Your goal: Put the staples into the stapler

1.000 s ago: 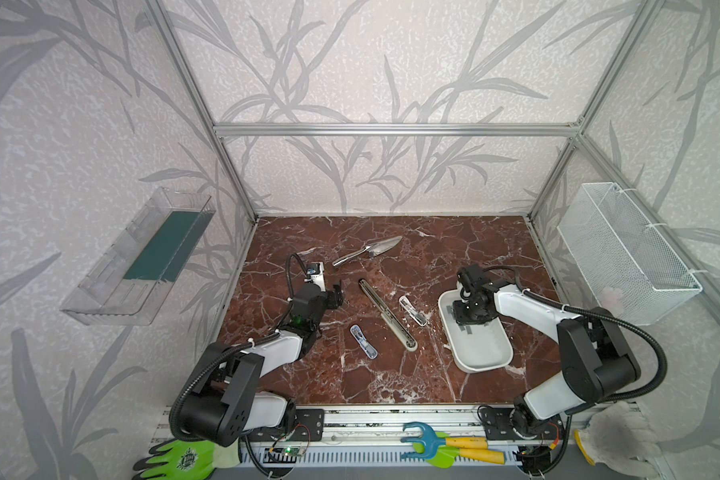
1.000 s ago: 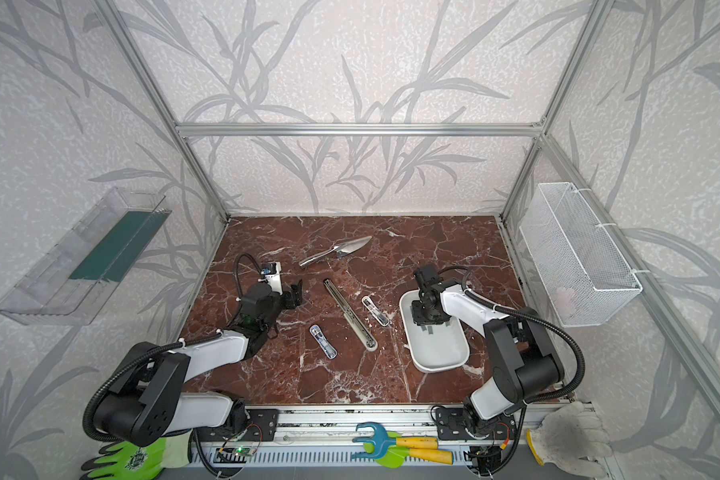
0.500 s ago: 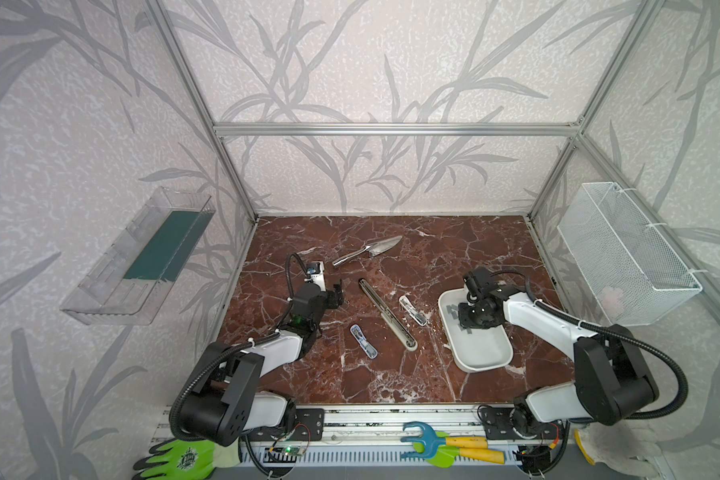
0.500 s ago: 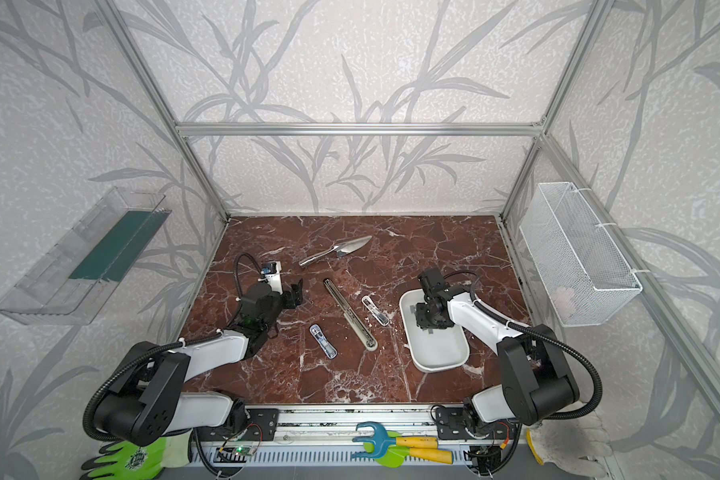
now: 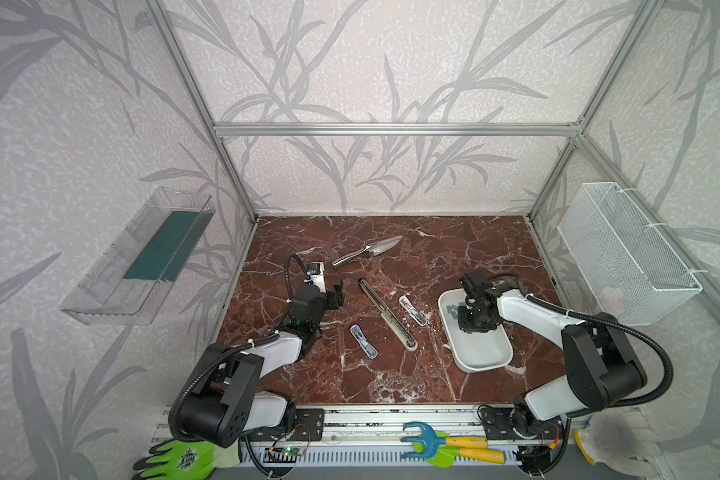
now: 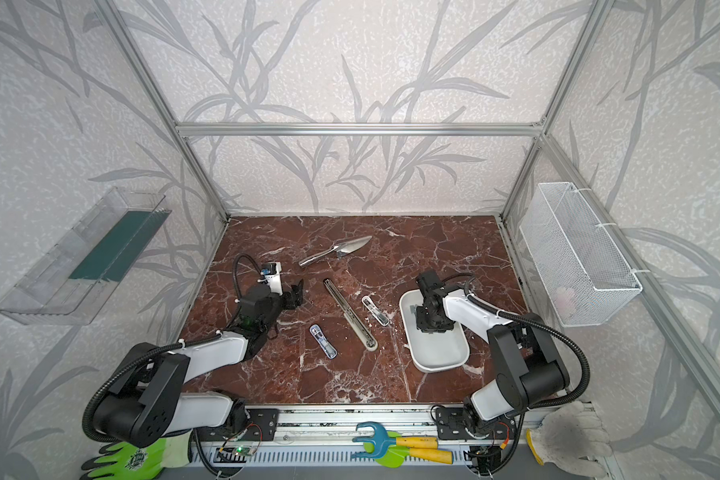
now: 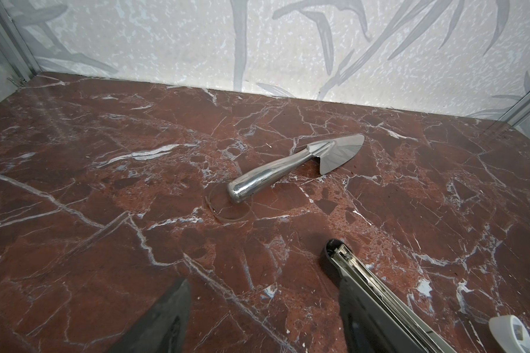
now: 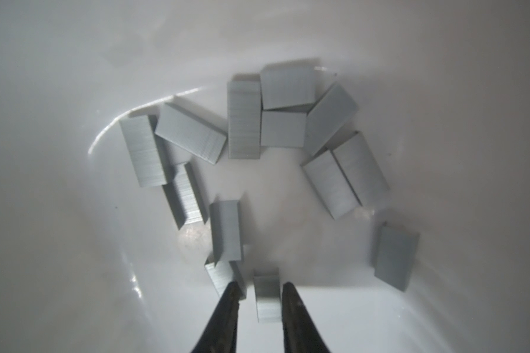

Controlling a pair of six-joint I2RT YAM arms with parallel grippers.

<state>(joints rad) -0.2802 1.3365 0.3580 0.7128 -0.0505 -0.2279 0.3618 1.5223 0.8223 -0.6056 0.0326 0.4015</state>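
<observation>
The right gripper [image 8: 259, 288] has its fingers [image 8: 228, 311] close on both sides of one staple strip [image 8: 267, 301] in the white tray [image 5: 481, 357], a thin gap showing, with the other staples [image 8: 244, 122] loose beside it. The left gripper [image 5: 336, 296] is wide open and holds nothing, near the stapler [image 5: 385, 313]. The right fingers are closer together than a second ago; the left arm has not moved

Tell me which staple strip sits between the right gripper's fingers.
The short strip lying lengthwise between the fingertips of the right gripper; the other strips lie outside them in the white tray.
</observation>
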